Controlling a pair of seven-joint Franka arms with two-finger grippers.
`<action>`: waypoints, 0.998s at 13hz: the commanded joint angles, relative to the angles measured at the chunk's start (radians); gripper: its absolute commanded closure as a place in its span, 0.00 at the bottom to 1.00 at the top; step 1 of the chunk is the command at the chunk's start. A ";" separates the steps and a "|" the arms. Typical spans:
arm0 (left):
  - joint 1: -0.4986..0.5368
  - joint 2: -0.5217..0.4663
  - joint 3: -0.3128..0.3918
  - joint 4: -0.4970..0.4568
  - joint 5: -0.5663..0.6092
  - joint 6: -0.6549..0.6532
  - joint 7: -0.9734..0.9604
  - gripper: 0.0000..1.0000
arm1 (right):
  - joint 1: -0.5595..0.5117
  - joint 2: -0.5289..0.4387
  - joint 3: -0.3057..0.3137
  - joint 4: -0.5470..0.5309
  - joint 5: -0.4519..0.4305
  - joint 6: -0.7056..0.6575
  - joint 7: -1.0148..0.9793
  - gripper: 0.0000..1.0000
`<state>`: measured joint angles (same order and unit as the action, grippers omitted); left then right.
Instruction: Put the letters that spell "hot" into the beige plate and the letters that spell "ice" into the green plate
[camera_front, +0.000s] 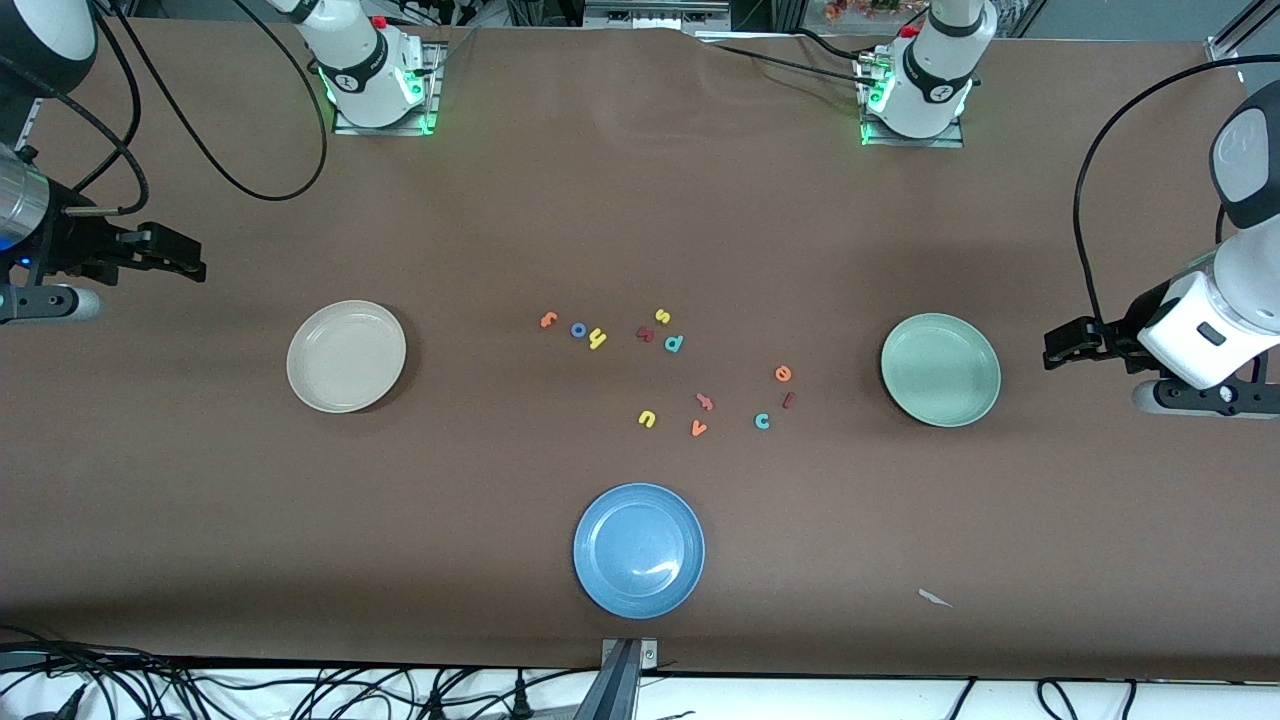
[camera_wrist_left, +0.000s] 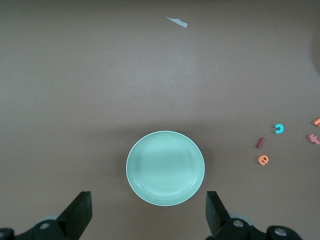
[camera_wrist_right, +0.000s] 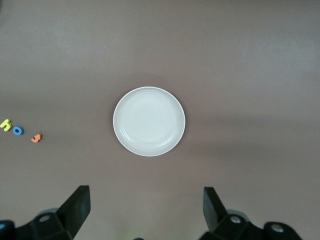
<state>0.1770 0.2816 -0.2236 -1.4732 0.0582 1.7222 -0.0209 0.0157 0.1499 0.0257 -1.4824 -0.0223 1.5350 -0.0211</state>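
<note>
Front view — maroon i (camera_front: 789, 400) seemingly pointing toward bases.

Left gripper (camera_wrist_left: 147, 212) and right gripper (camera_wrist_right: 145, 207): fingers spread wide

I see brown table (camera_front: 640, 200), plain. Beige plate (camera_front: 346, 356), sage-green plate (camera_front: 940, 369), blue plate (camera_front: 639, 550). Letters: yellow h (camera_front: 597, 339), blue o (camera_front: 578, 330), orange t (camera_front: 547, 320); orange e (camera_front: 783, 374), teal c (camera_front: 762, 421), maroon i (camera_front: 788, 400). Grippers blk.
</note>
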 joint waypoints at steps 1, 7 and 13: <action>0.001 -0.012 -0.005 -0.022 0.025 0.014 -0.010 0.00 | 0.000 -0.056 0.003 -0.075 0.015 0.030 -0.016 0.00; 0.001 -0.010 -0.005 -0.022 0.025 0.016 -0.010 0.00 | 0.006 -0.058 -0.001 -0.078 0.015 0.017 -0.019 0.00; 0.001 -0.010 -0.005 -0.022 0.025 0.020 -0.010 0.00 | 0.004 -0.052 -0.004 -0.075 0.016 -0.015 -0.020 0.00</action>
<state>0.1770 0.2833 -0.2236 -1.4771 0.0582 1.7242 -0.0209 0.0194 0.1225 0.0267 -1.5354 -0.0218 1.5374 -0.0216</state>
